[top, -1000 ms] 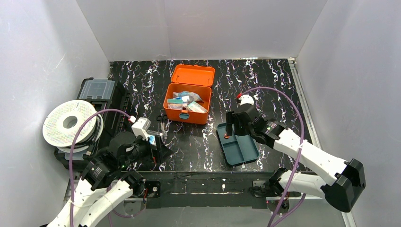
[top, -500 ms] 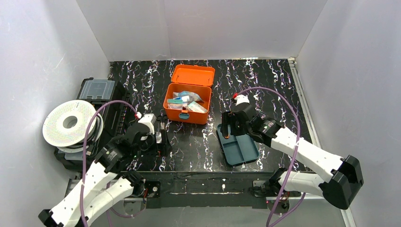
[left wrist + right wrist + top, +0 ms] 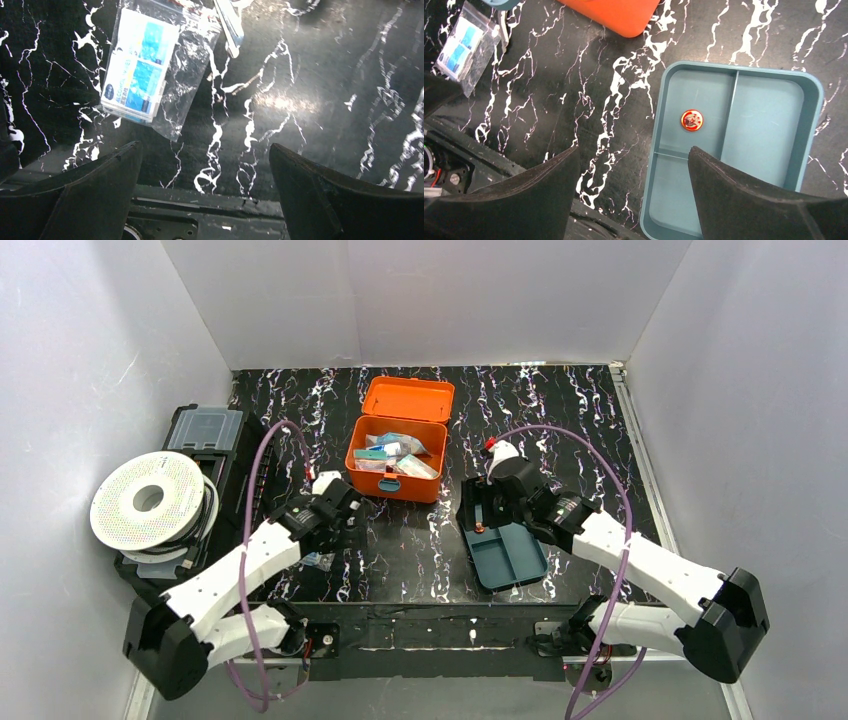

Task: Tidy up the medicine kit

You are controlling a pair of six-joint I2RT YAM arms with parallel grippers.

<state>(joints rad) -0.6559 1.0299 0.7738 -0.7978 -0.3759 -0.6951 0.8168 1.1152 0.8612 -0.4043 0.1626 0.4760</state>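
The orange medicine kit [image 3: 392, 468] stands open at mid-table, its lid [image 3: 408, 398] tipped back and several packets inside; its corner [image 3: 616, 12] shows in the right wrist view. A clear bag with a blue-and-white packet [image 3: 136, 67] lies on the black marbled table, seen too in the top view [image 3: 318, 560]. My left gripper [image 3: 204, 147] hovers open and empty near it, close to the front edge. My right gripper [image 3: 634, 150] is open and empty above the left rim of the dark teal divided tray [image 3: 764, 125]. A small red round piece [image 3: 692, 120] lies in the tray.
Metal scissor tips [image 3: 231, 27] lie beside the bag. A white filament spool [image 3: 150, 502] and a black case with a clear lid [image 3: 205, 430] sit at the left edge. White walls enclose the table on three sides.
My left arm has lowered its gripper, leaving the bagged packet uncovered on the table. My right gripper has shifted slightly left over the tray's corner.
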